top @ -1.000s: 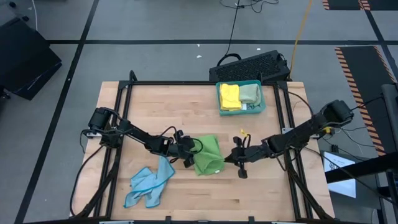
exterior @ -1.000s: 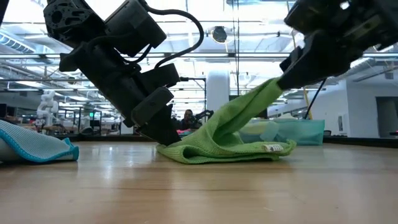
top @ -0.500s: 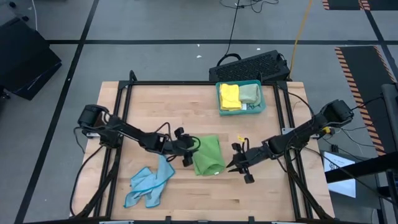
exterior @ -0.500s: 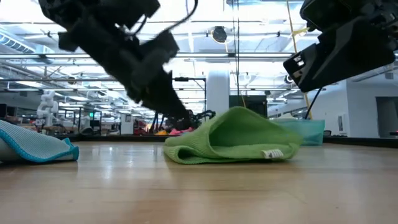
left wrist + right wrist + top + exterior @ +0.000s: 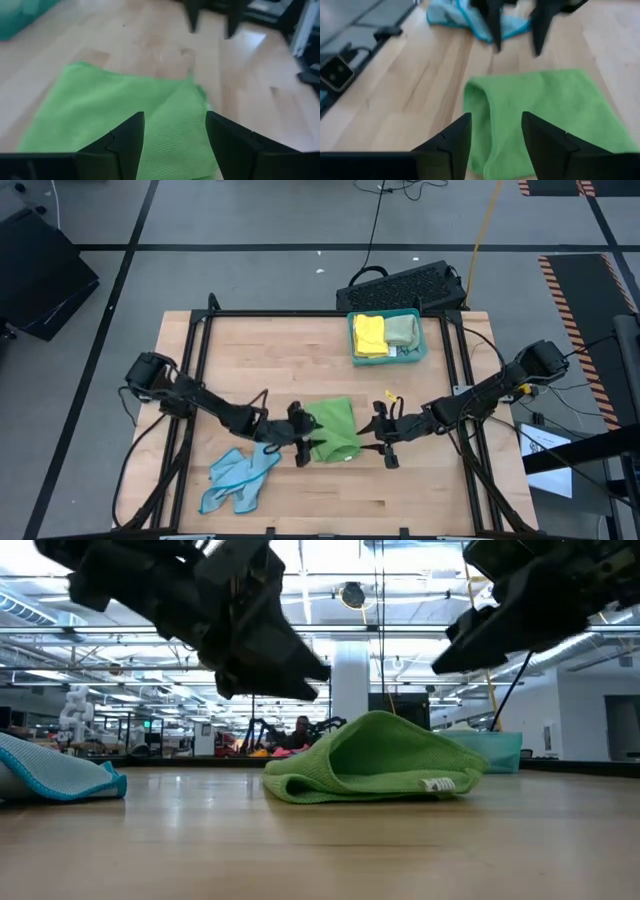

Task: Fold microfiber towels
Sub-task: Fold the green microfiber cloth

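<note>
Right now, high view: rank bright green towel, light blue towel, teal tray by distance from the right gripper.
From the right gripper, open, right of centre:
1. Bright green towel: just beside it, toward the table's middle.
2. Teal tray: far edge, holding folded cloths.
3. Light blue towel: near-left, past the left gripper.

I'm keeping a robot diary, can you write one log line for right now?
green towel: folded on table, free | left gripper: open, beside it | right gripper: open, beside it

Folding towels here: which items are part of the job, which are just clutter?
Job:
green towel, loosely folded, between left gripper and right gripper, both open
blue towel, crumpled
yellow towel and pale green towel in tray

Clutter:
teal tray
black case behind table
</note>
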`<action>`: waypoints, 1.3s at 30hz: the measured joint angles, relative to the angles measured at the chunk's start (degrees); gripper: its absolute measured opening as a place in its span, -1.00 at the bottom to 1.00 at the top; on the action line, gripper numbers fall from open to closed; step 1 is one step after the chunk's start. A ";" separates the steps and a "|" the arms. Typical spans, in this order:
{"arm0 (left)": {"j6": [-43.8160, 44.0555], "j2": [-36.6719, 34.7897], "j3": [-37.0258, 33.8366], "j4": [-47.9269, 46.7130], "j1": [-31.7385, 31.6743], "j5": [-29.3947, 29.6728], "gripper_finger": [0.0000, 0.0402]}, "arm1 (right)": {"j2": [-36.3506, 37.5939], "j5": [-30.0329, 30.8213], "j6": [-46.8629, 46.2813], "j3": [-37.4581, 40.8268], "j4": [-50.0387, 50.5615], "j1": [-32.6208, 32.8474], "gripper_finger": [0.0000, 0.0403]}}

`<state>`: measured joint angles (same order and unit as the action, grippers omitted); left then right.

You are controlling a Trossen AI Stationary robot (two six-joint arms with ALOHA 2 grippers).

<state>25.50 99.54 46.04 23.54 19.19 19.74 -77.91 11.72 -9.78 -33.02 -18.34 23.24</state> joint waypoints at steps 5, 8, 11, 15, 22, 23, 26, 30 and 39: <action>2.12 4.84 0.02 3.24 1.84 2.32 0.06 | 0.00 0.46 1.35 3.32 -10.48 -0.35 -0.27; 3.78 7.35 0.03 3.35 1.89 -1.55 0.06 | 0.00 0.45 1.25 6.43 -18.65 -1.09 -0.33; 4.70 9.65 0.02 2.61 1.84 -7.08 0.06 | -0.01 0.47 0.10 9.61 -24.70 -2.26 -0.39; 3.82 10.32 0.06 2.13 1.69 -11.83 0.06 | -0.08 0.47 -1.39 12.46 -29.22 -3.72 -0.45; -3.30 5.15 0.02 0.55 1.91 -18.20 0.06 | -9.45 -0.92 -1.49 12.04 -38.41 -5.03 -0.50; -4.32 4.03 0.02 0.40 1.81 -18.00 0.06 | -11.70 -2.07 -1.53 11.39 -40.49 -5.20 -0.50; -6.92 1.45 0.06 -0.83 1.35 -14.43 0.06 | -18.84 -4.48 -1.53 7.33 -45.24 -5.21 -0.50; -6.88 -0.61 0.06 -6.25 -0.58 -5.27 0.06 | -28.62 -6.72 -1.74 -0.54 -44.93 -5.22 -0.50; 8.19 0.01 0.04 -19.90 -8.68 -0.16 0.06 | -42.79 -10.35 -4.12 -8.94 -44.91 -5.38 -0.50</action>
<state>33.69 99.55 46.08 3.64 10.51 19.58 -120.70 1.37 -13.91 -41.96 -63.25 17.86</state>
